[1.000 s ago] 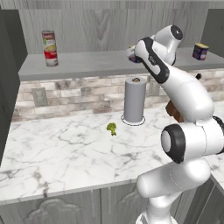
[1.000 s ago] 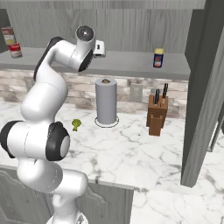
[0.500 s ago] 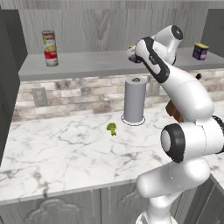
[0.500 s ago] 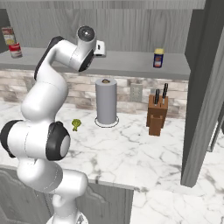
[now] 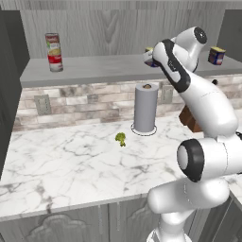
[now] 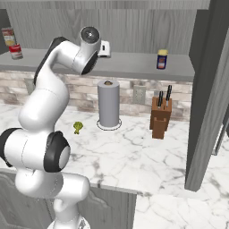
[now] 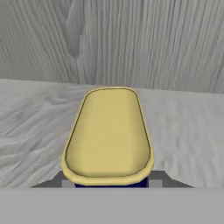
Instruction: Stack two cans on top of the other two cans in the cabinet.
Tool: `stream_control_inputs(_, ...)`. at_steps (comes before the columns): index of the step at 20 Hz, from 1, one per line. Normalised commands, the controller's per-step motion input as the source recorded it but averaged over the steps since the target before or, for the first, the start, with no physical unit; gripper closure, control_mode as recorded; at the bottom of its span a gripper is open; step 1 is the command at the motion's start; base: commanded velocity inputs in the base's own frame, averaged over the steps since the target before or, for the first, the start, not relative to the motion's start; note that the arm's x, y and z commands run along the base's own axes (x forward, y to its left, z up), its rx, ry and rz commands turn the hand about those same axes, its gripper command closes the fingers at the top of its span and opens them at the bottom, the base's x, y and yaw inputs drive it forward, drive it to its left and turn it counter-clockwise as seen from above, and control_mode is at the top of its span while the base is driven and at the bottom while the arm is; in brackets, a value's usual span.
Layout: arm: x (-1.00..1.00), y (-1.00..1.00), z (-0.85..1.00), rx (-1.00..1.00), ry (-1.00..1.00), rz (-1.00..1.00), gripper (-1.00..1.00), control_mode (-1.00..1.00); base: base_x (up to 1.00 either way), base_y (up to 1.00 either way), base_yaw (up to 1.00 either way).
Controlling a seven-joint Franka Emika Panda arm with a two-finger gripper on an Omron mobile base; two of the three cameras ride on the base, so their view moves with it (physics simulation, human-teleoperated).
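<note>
Now gripping blue can [image 7: 108, 135] on cabinet shelf [image 5: 104, 68] mid-span, my gripper [image 7: 109, 183] closing on its sides, yellow top facing hand camera, second blue can [image 6: 162, 59] standing well right, red-white stack [image 5: 54, 52] at far left.

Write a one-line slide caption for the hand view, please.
Close-up from the hand camera: the end effector shut on a yellow-topped blue can standing on the grey wood-grain cabinet shelf.

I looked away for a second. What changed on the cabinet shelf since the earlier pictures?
The tool closed on the dark blue can with the yellow top. The arm barely moved; the red-and-white stack, the other blue can and the grey paper-towel roll stayed put.
</note>
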Motion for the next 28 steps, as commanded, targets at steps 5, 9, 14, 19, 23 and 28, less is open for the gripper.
stream_control_inputs(5, -0.39, -0.40, 0.17, 0.00, -0.03, 0.00, 1.00, -1.00, 0.00, 0.00, 0.00)
stream_control_inputs(9, -0.38, -0.42, 0.30, 0.00, 0.00, -0.01, 1.00, -1.00, 0.00, 0.00, 0.00)
stream_control_inputs(14, -0.28, -0.42, 0.29, 0.00, 0.04, -0.09, 1.00, -1.00, 0.00, 0.00, 0.00)
stream_control_inputs(19, -0.20, -0.47, 0.11, -0.06, 0.05, -0.07, 1.00, -1.00, 0.00, 0.00, 0.00)
stream_control_inputs(23, -0.20, -0.49, 0.10, -0.04, 0.00, -0.04, 1.00, -1.00, 0.00, 0.00, 0.00)
stream_control_inputs(28, -0.25, -0.50, 0.11, 0.00, 0.00, -0.03, 1.00, -1.00, 0.00, 0.00, 0.00)
